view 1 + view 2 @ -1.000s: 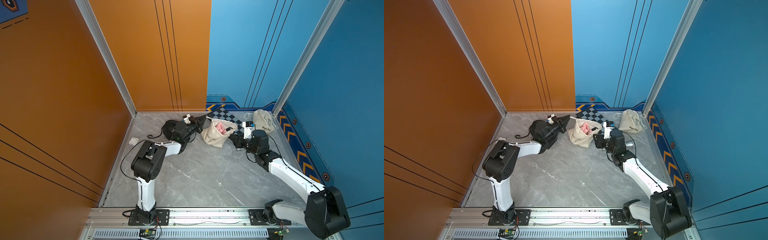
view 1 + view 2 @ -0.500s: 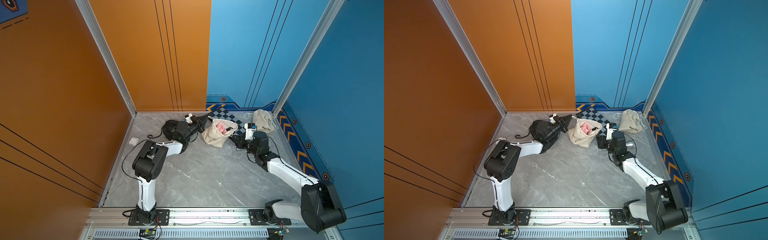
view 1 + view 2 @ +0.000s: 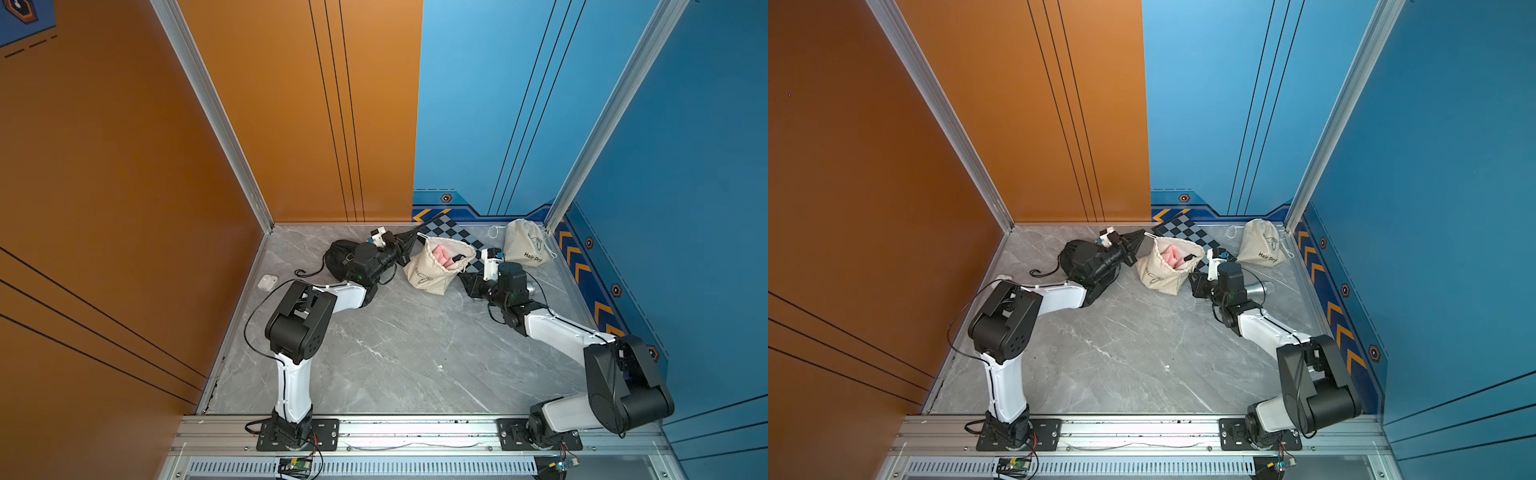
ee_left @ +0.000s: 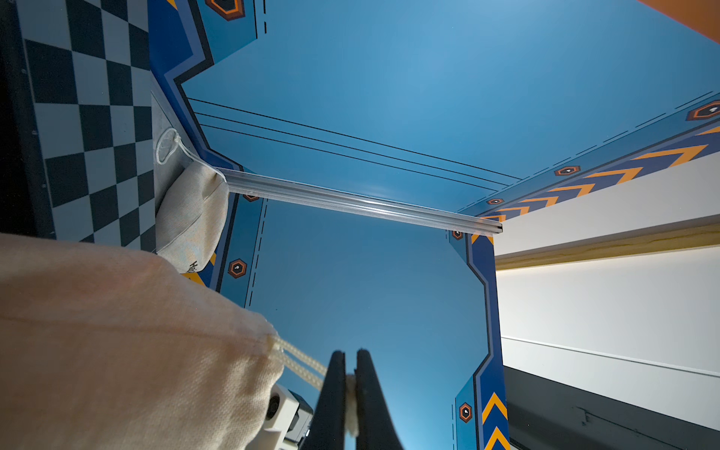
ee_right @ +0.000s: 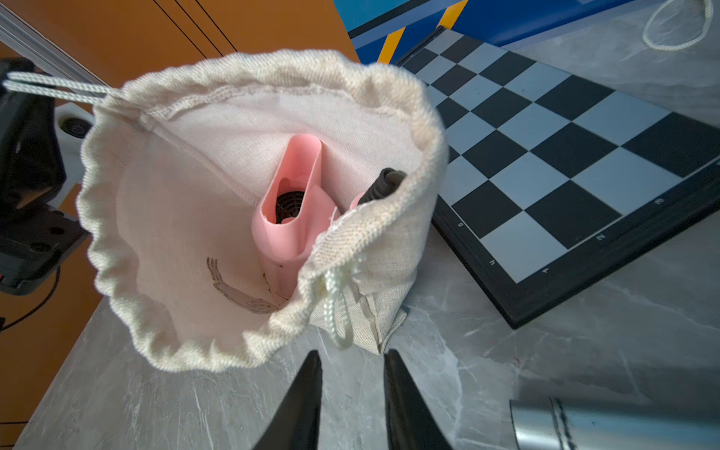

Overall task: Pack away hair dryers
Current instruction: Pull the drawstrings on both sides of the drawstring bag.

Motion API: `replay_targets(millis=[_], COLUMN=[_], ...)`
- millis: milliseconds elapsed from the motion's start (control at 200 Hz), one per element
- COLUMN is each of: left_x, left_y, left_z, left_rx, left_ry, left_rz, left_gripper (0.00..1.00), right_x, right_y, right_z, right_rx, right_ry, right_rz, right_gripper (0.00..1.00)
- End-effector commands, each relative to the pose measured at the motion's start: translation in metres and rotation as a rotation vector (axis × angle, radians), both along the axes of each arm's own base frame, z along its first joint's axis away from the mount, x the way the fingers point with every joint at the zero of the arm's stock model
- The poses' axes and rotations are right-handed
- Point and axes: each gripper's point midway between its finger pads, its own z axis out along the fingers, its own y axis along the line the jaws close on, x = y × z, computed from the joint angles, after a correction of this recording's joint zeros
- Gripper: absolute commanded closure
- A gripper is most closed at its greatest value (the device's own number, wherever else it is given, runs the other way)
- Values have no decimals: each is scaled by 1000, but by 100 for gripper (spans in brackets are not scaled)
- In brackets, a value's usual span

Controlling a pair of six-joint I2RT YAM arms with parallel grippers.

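A pale pink hair dryer (image 5: 292, 218) stands nozzle-up inside an open cream drawstring bag (image 5: 167, 311), seen in both top views (image 3: 442, 255) (image 3: 1173, 255). The bag (image 3: 430, 274) (image 3: 1160, 276) sits mid-table at the back. My left gripper (image 4: 350, 354) (image 3: 409, 240) is shut on the bag's drawstring cord (image 4: 304, 362), pulling it taut at the far rim. Just short of the bag's near side, my right gripper (image 5: 352, 352) (image 3: 467, 279) is open and holds nothing. Its tips are close to the hanging cord loop (image 5: 339, 311).
A closed cream bag printed "Hair Dryer" (image 3: 525, 247) lies at the back right. A black bag (image 3: 343, 259) sits behind my left wrist. A chessboard (image 5: 565, 156) lies behind the open bag. A silver-grey microphone (image 5: 604, 424) is beside my right wrist, and a white earbud case (image 3: 267, 282) is near the left wall.
My right hand has come down and its jaws have narrowed a little. The left gripper keeps its hold on the cord.
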Motion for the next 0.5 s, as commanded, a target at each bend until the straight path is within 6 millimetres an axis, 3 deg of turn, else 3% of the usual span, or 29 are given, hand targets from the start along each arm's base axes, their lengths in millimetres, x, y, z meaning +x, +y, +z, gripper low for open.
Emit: replay_targets(millis=[0,205,370,490], left_x=[-4,-4,-3,-2], left_y=[-6,-5,-4,-2], left_z=[11,9,8,9], left_rx=[-12,-10,-8,-6], left_ry=[-38,-37,-35,-38], left_rz=[-26,-25,-23,-19], left_gripper=[100,100,100,100], right_x=[14,27,36,33], right_y=[7,9,15,12], right_z=[23,31,23,25], right_rx=[9,-1,4,-1], right_ry=[-83,-99,-67,-63], right_rz=[13,12,34,19], right_gripper=[73,76,100,100])
